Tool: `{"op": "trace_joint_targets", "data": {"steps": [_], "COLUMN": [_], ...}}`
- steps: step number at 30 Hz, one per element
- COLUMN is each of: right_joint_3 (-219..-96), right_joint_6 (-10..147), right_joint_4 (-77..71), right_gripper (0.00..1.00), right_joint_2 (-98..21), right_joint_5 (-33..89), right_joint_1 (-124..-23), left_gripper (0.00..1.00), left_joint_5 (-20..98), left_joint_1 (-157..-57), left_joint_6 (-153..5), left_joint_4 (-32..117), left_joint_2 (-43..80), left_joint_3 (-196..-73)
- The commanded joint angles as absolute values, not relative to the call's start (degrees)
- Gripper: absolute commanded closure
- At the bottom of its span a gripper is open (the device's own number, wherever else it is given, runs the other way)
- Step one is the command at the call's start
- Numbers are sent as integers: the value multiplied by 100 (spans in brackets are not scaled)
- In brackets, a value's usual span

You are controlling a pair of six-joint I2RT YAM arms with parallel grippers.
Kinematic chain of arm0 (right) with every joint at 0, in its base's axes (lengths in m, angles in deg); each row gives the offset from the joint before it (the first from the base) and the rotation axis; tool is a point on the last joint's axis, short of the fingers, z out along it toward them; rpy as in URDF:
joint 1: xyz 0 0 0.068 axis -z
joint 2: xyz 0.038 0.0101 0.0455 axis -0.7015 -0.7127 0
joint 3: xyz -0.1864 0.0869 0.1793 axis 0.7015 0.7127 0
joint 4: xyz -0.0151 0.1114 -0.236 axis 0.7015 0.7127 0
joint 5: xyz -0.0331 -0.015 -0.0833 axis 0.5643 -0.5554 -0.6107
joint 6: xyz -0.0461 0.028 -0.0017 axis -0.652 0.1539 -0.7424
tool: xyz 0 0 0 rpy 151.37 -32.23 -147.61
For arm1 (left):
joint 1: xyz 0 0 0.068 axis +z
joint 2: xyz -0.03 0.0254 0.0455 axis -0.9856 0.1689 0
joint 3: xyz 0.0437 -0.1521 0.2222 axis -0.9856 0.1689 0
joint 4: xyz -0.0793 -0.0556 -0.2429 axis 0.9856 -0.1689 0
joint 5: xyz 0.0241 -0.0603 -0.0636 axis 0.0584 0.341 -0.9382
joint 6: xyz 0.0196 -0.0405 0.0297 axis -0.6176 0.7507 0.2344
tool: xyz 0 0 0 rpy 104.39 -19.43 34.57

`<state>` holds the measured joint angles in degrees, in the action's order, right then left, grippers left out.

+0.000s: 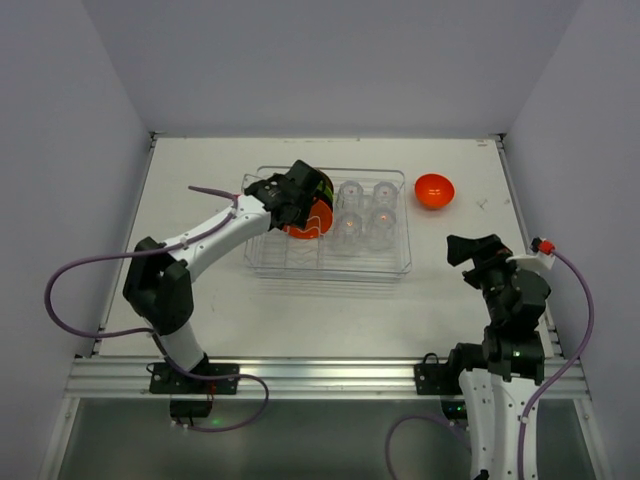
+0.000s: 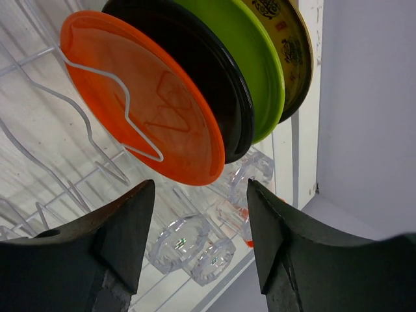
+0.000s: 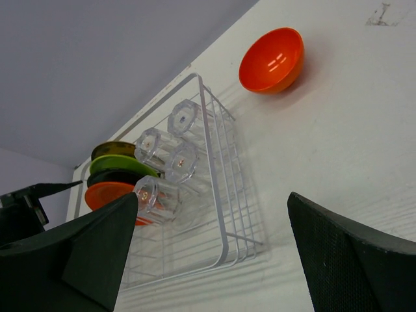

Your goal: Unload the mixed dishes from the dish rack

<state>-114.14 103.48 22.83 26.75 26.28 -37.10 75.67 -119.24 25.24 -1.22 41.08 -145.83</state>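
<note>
Left wrist view shows the left pincer (image 2: 200, 198) with its jaws apart and nothing between them, poised just under the lower rim of the orange plate (image 2: 143, 97). That plate stands on edge in the dish rack (image 1: 330, 262), propped by a wire divider (image 2: 123, 97), with the black plate (image 2: 224, 91), green plate (image 2: 257, 65) and patterned yellow plate (image 2: 292, 52) packed close behind it. The 4 glasses (image 2: 188, 244) sit in the rack beside the plates, and the orange bowl (image 1: 434, 190) lies out on the table (image 1: 300, 310), apart from the rack.

All 4 plates look thin, stiff and glossy, probably light plastic, so the faces should be slippery. The exposed rim of the front plate seems the best hold, 1 finger on each face, lifting straight up to clear the wire. The glasses look hard, clear and breakable if knocked.

Dark printed motifs and a small red mark show on the yellow plate, but nothing there can be read; no brand or label is legible anywhere.

The right pincer (image 3: 212, 201) hangs over the table near the rack, spread wide and empty.
</note>
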Motion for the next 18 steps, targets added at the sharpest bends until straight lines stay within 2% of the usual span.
{"op": "trace_joint_targets", "data": {"steps": [1, 3, 8, 18], "right_joint_3": [-11398, -11389, -11371, -11327], "right_joint_6": [10149, 10132, 10114, 10087], "right_joint_4": [2191, 2182, 2173, 2164], "right_gripper": [1, 1, 1, 1], "right_joint_2": [2635, 2635, 2670, 2740], "right_joint_5": [2605, 2641, 2694, 2738], "right_joint_1": [-3707, -3707, -3707, -3707], "left_gripper": [38, 51, 50, 50], "left_joint_5": [7943, 8022, 8163, 8251], "left_joint_1": [-11851, -11834, -11807, -11719], "left_joint_6": [2856, 2804, 2558, 2777], "left_joint_4": [-318, -196, 77, -502], "left_joint_2": [4233, 4313, 4479, 4980], "left_joint_3": [-14859, -14850, -14912, -15393]}}
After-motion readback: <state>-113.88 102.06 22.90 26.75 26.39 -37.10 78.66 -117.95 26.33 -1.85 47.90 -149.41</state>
